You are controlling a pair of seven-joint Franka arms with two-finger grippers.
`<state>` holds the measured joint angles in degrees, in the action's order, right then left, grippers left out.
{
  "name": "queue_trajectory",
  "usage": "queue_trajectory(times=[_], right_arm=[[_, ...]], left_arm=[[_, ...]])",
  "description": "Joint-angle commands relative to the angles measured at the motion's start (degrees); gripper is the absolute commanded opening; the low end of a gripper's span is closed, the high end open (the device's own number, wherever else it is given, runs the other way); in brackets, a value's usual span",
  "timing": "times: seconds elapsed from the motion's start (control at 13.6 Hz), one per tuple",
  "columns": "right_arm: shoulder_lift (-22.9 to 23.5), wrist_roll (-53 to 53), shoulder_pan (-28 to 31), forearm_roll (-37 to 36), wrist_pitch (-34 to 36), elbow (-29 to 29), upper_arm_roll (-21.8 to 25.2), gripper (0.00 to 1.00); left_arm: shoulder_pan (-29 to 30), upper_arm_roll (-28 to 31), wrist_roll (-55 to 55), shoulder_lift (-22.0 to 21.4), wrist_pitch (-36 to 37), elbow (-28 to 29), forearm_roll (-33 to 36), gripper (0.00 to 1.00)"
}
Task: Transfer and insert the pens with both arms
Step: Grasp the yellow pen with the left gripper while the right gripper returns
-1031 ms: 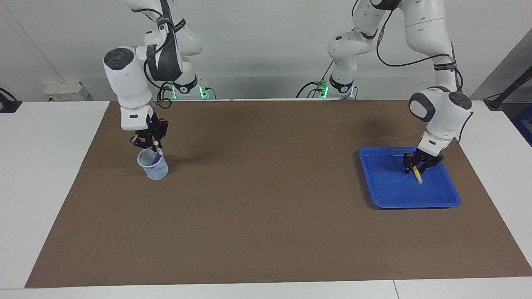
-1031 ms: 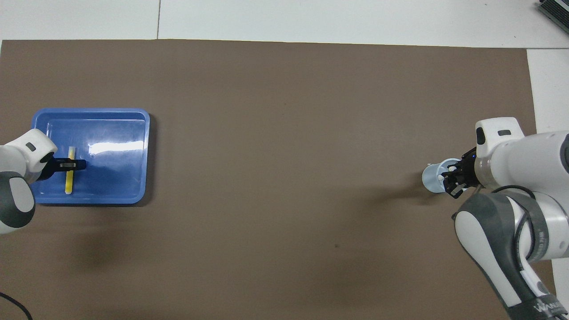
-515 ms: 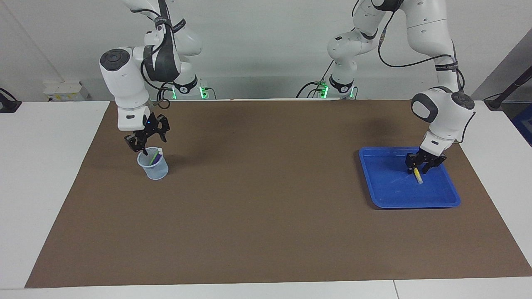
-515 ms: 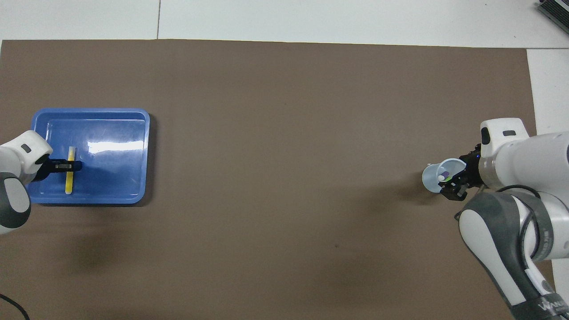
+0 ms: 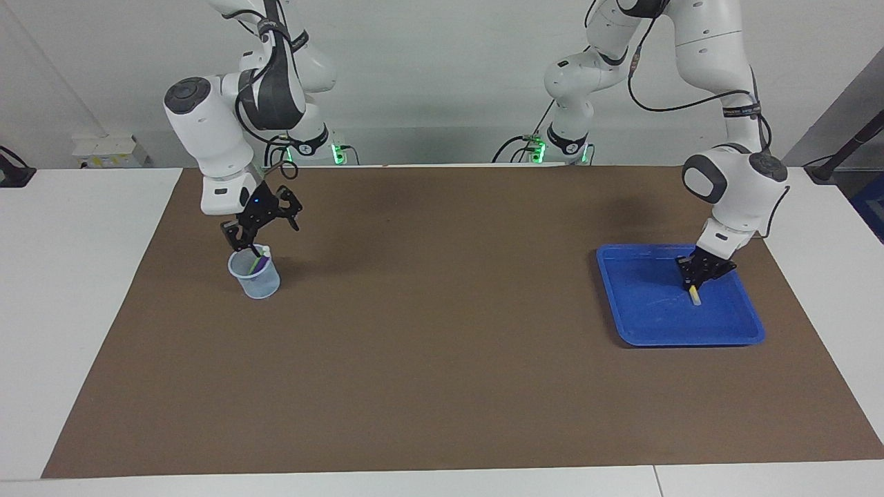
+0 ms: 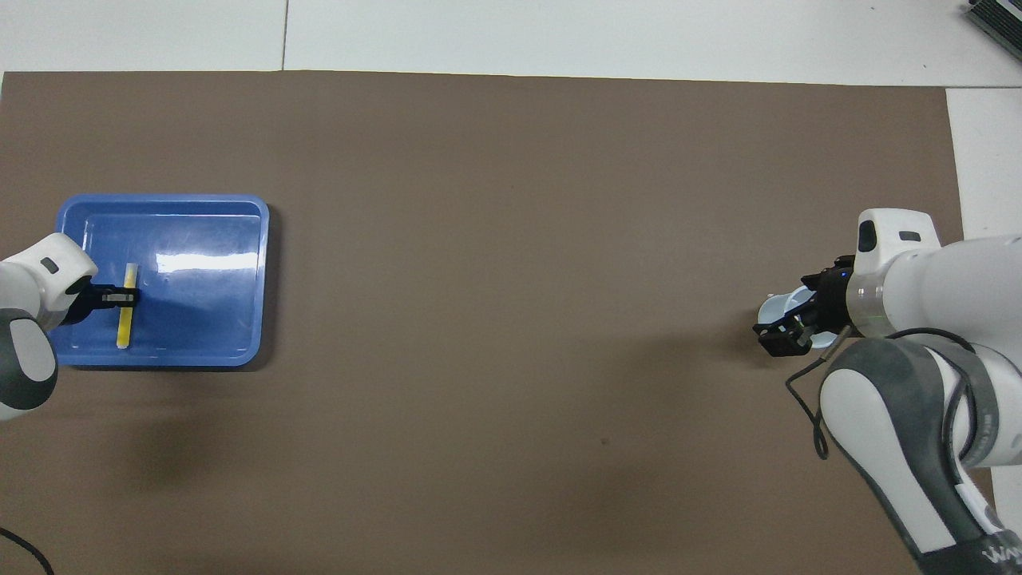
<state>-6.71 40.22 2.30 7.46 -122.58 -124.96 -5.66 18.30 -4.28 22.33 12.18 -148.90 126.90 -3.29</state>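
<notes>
Left gripper (image 5: 697, 276) is down in tray (image 5: 649, 324) at left-arm end, jaws clamped on yellow pen (image 5: 695, 297) — prob. for handover. Right gripper (image 5: 262, 231) hangs over cup (image 5: 255, 276) w/ purple and green pens (image 5: 258, 263), jaws apart — drop done.

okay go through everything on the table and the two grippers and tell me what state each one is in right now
Left gripper: shut on the yellow pen, down in the tray.
Yellow pen: lying flat in the tray.
Blue tray: flat on the mat, holding only the yellow pen.
Right gripper: open, empty, over the cup.
Clear cup: upright.
Green pen: leaning inside the cup.
Purple pen: in the cup beside the green one.
</notes>
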Motion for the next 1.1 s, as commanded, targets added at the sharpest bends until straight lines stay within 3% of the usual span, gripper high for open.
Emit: queue_trajectory(times=[0.0,0.52,0.81,1.03], right_arm=[[-0.76,-7.15,-1.86,1.41,1.91,1.47,-0.41,1.0],[-0.58,-23.94,-5.38,9.75,1.73,2.27,-0.41,1.0],[-0.14,-31.15,-6.17,12.04,1.64,3.15,-0.49,1.0],[-0.14,-36.94,-7.31,14.25,1.12,3.15,-0.49,1.0]], left_arm=[[0.68,0.33,-1.31,1.53,0.1,-0.51,1.18,0.0],[-4.24,0.06,-20.45,0.48,13.8,-8.24,1.18,0.0],[-6.52,-0.38,-33.02,-1.8,16.27,-9.21,-0.49,0.0],[-8.72,-0.47,-41.9,-4.08,16.98,-9.12,-7.67,0.0]])
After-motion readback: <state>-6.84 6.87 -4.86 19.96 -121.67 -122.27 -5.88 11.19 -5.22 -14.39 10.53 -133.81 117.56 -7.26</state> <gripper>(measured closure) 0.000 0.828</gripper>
